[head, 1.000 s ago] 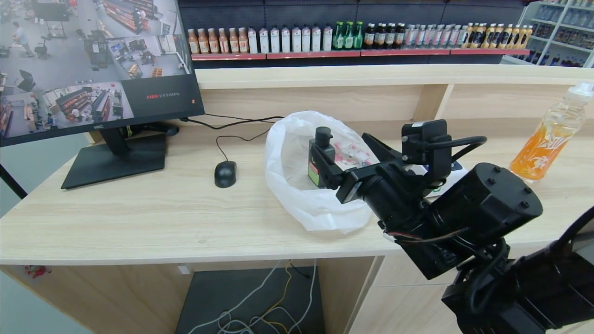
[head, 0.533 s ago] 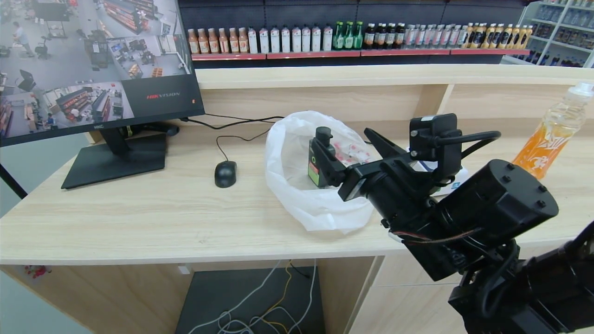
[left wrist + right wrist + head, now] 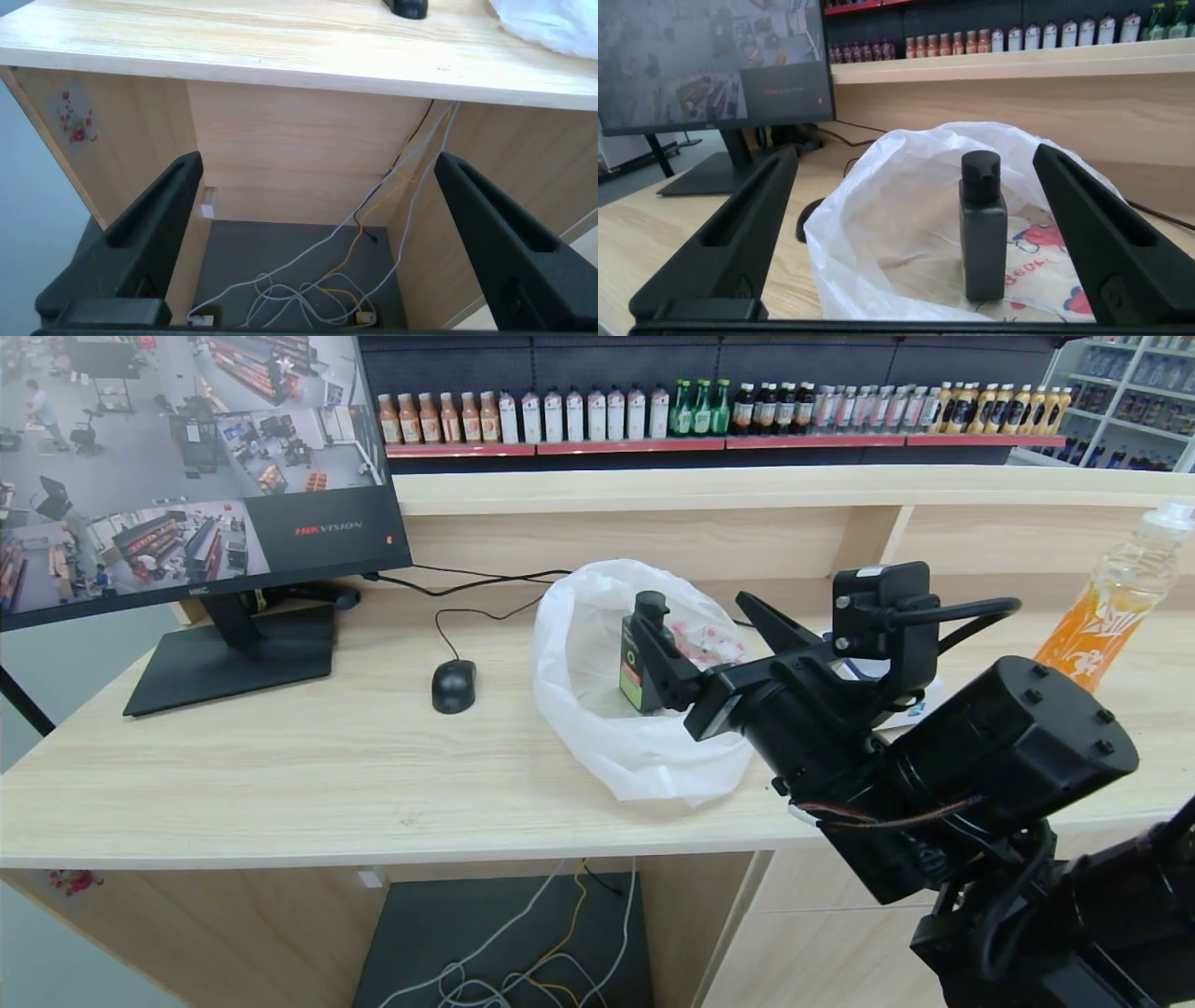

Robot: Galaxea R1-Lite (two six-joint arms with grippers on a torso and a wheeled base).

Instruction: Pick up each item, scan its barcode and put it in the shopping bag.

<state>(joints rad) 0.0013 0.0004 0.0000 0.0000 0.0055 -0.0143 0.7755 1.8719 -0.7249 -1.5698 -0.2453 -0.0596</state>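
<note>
Wooden counter: dark bottle upright in shopping bag, label unreadable

A small dark bottle with a black cap stands upright inside the open white plastic bag on the surface. Well apart to its right is an orange drink bottle with a white cap.
</note>
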